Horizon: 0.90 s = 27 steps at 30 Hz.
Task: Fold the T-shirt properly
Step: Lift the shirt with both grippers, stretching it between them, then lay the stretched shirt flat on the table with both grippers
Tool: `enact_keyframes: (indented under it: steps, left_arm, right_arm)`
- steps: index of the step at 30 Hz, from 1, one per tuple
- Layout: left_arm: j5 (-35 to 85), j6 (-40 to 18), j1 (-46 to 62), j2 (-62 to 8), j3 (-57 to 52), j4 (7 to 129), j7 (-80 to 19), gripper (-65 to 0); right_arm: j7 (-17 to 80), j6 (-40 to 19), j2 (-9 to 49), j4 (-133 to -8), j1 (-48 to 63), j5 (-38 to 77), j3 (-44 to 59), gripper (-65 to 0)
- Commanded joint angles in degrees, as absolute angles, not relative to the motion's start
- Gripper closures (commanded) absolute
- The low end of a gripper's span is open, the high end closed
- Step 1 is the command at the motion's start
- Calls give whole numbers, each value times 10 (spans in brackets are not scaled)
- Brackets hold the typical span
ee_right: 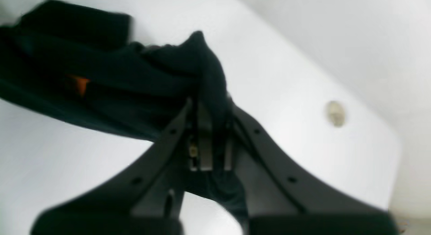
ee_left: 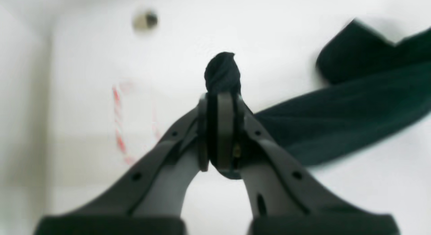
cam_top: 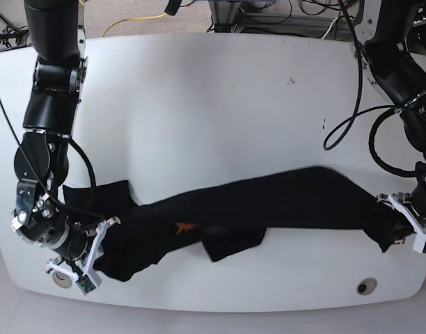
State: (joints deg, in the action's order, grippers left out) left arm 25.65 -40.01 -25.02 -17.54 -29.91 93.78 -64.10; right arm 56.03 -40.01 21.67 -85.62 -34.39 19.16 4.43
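Above the near part of the white oval desk (cam_top: 213, 90), the large black soft-fabric T-shirt (cam_top: 269, 209) is held up stretched in a long band between the two tools, its long axis running side to side. At the shirt's left end in the base view, the right tool (cam_top: 88, 268) is clenched on a bunch of cloth. At the shirt's right end, the left tool (cam_top: 408, 233) pinches a fabric corner. Each arm holds its own end, so the next move likely turns on drawing both ends apart along that axis.

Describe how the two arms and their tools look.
Both arms are glossy black, built of rounded segments, with loose black cables looping beside them. The left tool and right tool have dark grey curved fingers with small round holes. White brackets sit at the wrists.
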Motion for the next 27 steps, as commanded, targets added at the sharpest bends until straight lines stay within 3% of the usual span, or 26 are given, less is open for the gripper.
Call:
enact_keyframes:
  steps: [1,12,27]
  left_arm:
    - [257,-400,-295,-194,-303,967,-644,0]
    - [256,-400,-328,-215,-302,954,-656,-1]
    - [258,-400,-121,-212,-385,960,-655,-1]
  right_arm:
    - [553,-400,227,-838,-404,180,49,0]
    - [556,-400,269,-818,-449,200,51,0]
    - [580,-400,244,-851,-228,216,179,0]
